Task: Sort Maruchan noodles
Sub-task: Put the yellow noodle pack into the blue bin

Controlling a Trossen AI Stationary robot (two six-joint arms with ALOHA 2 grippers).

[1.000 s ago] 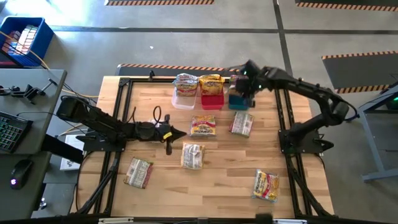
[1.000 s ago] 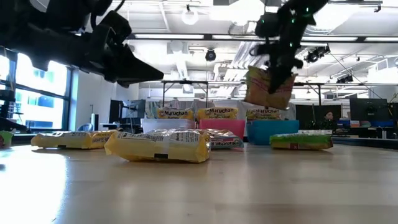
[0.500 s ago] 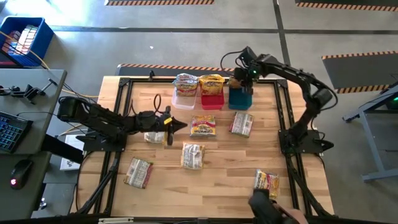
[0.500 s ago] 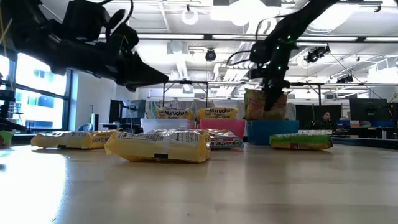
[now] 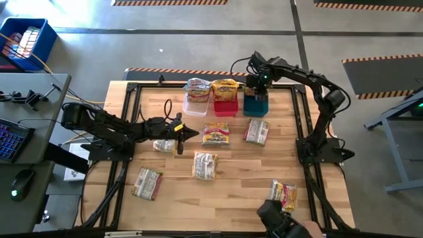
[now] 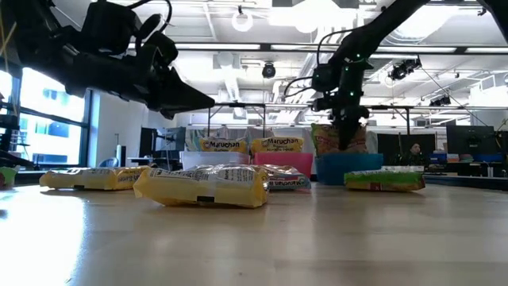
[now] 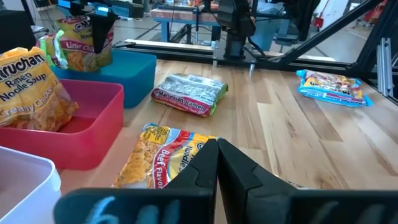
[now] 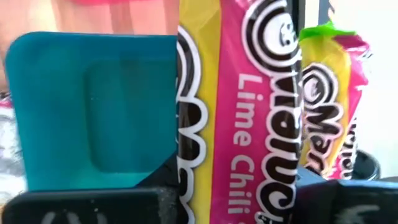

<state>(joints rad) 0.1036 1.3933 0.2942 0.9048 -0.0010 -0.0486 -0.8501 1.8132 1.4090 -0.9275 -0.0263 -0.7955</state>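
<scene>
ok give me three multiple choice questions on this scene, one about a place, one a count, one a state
1. Over which bin is the right gripper?
A. the clear plastic bin
B. the red plastic bin
C. the teal plastic bin

2. How many bins stand in the row at the far edge of the wooden table?
A. two
B. three
C. five

3. What are the right gripper's fingers doing?
A. gripping a reddish-pink and green crinkly noodle packet
B. spread wide with nothing between them
C. resting flat on the table

Answers:
1 C: the high view shows the right gripper directly above the teal bin.
2 B: the clear bin, the red bin and the teal bin sit side by side.
3 A: the right wrist view shows the Lime Chili packet held between its fingers, over the teal bin.
</scene>
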